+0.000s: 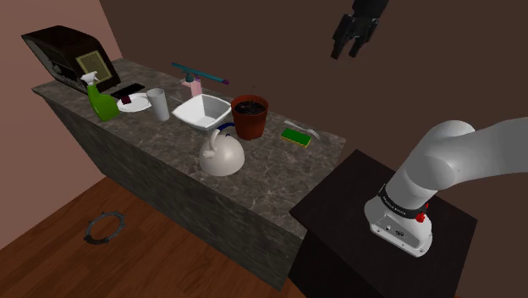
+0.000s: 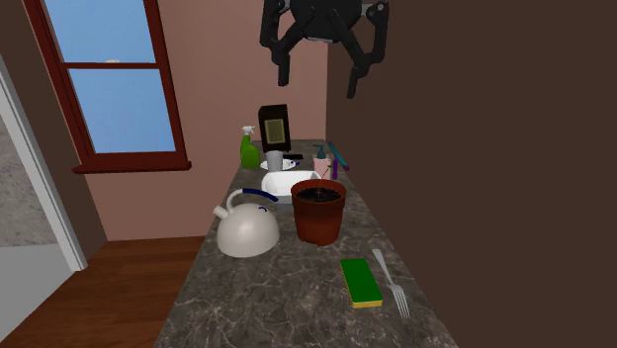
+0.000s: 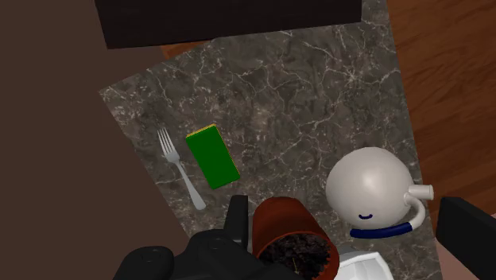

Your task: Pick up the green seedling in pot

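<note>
From the shoulder view, on the bench (image 1: 169, 144) I see a white kettle (image 1: 222, 155) near the front edge. The brown pot (image 1: 250, 117) of dark soil is just behind it, a green sponge (image 1: 296, 136) farther right. My claw (image 1: 346, 52) hangs open high above, well apart from the pot.

White Franka arm (image 1: 461, 157): smooth, rounded tubular links. A dark joint band (image 1: 394, 200) carries small pale lettering (not legible). A small red mark (image 1: 420, 217) sits on the white base link (image 1: 398, 230). All-black two-finger gripper (image 2: 316, 84): angular, pincer-shaped fingers (image 2: 280, 69) below a lumpy black housing (image 3: 199, 258).
</note>
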`<act>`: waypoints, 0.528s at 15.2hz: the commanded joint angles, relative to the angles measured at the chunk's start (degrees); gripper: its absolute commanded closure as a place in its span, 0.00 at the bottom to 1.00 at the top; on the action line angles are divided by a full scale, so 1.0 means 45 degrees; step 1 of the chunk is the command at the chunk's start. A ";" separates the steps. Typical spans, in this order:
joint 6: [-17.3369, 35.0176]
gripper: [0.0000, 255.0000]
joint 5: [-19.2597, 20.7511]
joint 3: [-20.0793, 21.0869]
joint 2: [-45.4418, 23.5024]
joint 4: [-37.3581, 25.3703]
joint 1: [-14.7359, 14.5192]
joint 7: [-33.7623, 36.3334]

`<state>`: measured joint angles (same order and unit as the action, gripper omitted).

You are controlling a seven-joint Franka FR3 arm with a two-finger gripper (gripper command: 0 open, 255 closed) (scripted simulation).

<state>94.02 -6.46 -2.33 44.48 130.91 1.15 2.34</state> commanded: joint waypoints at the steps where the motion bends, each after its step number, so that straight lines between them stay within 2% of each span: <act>1: 0.0000 0.00 0.0000 0.0000 0.0000 0.0000 0.0000 0.0000; 8: 0.2148 0.00 -0.0137 0.0126 -0.3082 -0.0734 -0.0134 -0.0108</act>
<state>102.49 -7.11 -1.60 32.54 128.25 0.53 2.18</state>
